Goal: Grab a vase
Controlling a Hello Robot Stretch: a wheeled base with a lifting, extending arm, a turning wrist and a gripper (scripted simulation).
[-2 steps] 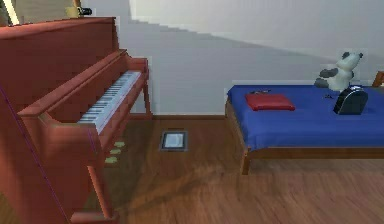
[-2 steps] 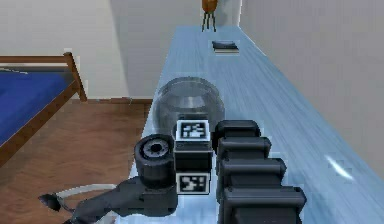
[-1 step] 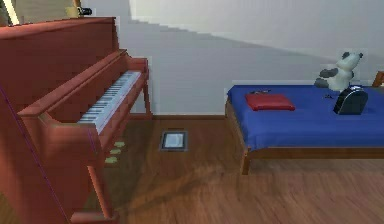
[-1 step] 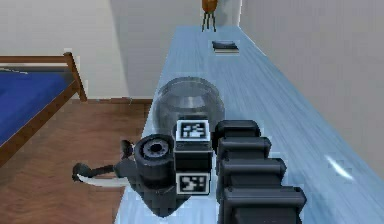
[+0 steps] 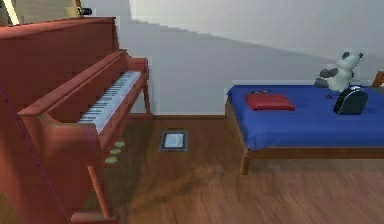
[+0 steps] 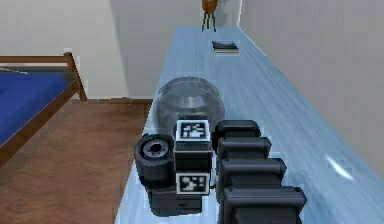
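So in the arm side view we've got a long pale blue tabletop (image 6: 290, 110) running from the bottom of the frame up to the top middle. A round, clear glass vessel (image 6: 190, 104) stands on it about dead centre; it's the most vase-like thing we can see. Right below it in the frame are the two white marker squares (image 6: 192, 131) at the end of the dark arm (image 6: 250, 180), with the gripper (image 6: 153, 162) just left of them. We honestly can't tell what the fingers are doing, or whether they've got hold of anything, since the glass sits right behind them.

Far up the tabletop there's a small dark flat thing (image 6: 225, 45) and a brown thing (image 6: 210, 8) at the top edge. A blue bed (image 6: 70, 75) is at the left.

The forward view has a reddish piano (image 5: 70, 100) on the left, and the bed on the right with a flat red thing (image 5: 270, 102), a panda plush (image 5: 343, 70) and a dark rounded thing (image 5: 351, 101) on it.
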